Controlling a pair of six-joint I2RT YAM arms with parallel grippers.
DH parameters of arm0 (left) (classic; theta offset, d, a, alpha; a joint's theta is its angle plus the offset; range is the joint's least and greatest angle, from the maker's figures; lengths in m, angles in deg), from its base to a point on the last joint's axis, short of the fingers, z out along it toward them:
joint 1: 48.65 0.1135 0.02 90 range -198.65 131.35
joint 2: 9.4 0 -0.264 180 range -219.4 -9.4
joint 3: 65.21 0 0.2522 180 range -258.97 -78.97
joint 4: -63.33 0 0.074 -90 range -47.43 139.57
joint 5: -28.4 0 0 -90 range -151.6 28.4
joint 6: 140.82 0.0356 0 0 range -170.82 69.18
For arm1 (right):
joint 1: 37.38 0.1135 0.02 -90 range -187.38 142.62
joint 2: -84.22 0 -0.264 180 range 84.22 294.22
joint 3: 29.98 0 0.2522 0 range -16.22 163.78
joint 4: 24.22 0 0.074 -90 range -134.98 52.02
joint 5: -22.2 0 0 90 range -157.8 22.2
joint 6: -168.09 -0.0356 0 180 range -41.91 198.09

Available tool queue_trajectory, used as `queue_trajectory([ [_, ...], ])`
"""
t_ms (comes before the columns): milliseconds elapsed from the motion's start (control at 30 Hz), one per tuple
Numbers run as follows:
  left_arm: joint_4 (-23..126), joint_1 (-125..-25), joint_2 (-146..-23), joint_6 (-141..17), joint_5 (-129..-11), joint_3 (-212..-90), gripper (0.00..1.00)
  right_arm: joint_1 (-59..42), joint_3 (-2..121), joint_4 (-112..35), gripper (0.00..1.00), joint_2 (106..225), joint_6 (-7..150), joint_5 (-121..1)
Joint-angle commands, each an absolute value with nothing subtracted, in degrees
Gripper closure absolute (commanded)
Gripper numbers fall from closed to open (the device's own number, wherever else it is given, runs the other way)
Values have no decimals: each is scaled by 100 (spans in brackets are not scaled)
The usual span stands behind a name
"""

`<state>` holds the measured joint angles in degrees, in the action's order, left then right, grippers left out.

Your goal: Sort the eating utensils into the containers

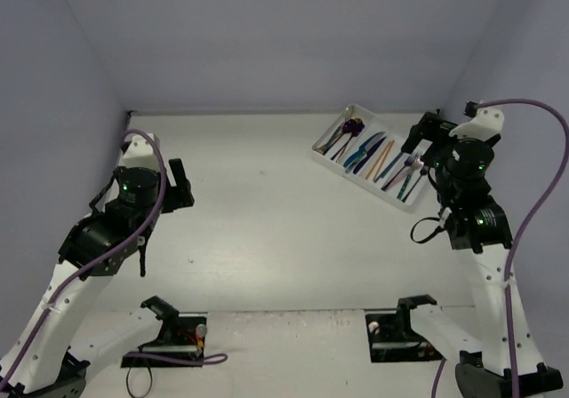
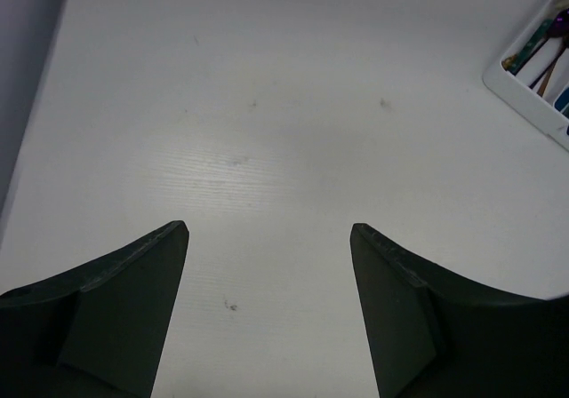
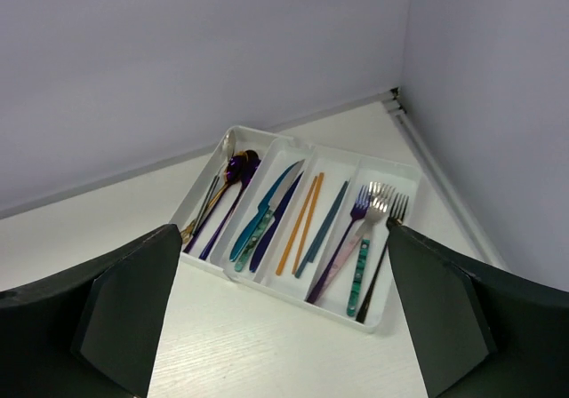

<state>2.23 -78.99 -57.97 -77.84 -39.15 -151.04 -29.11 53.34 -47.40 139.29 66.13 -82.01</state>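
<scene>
The white tray (image 3: 276,290) lies at the far right of the table, near the back corner. Its long containers hold the eating utensils. Purple and gold spoons (image 3: 233,174) fill the left one and blue and teal knives (image 3: 267,211) the one beside it. Then come orange chopsticks (image 3: 307,216) with a teal one, and at the right several forks (image 3: 366,225). My right gripper (image 3: 283,229) hangs open above the tray's near side (image 1: 356,179), holding nothing. My left gripper (image 1: 180,185) hovers open over bare table at the left (image 2: 268,226), far from the tray (image 2: 516,83).
Grey walls close in the table at the back and both sides; the back wall runs close behind the tray. Purple cables (image 1: 533,202) loop off both arms. The arm bases (image 1: 404,331) sit at the near edge.
</scene>
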Motion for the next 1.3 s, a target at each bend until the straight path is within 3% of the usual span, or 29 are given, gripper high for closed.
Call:
queue_trajectory([
  [0, 369, -7854, -5587, -7371, -3172, -15357, 28, -2914, 5024, -4926, 0, 12969, 6911, -8615],
  [233, 361, -7845, -5179, -7222, -2909, -15076, 20, -2917, 4336, -5090, 0, 11111, 7029, -9306],
  [467, 361, -7845, -4872, -7228, -2871, -14654, 16, -2912, 4090, -5228, 0, 10182, 7456, -9503],
  [867, 382, -7840, -5277, -7476, -2820, -14684, 6, -2882, 3907, -5459, 0, 10062, 7559, -9829],
  [1267, 396, -7841, -5378, -7684, -2843, -14699, 4, -2688, 3819, -5459, 0, 10031, 7550, -9865],
])
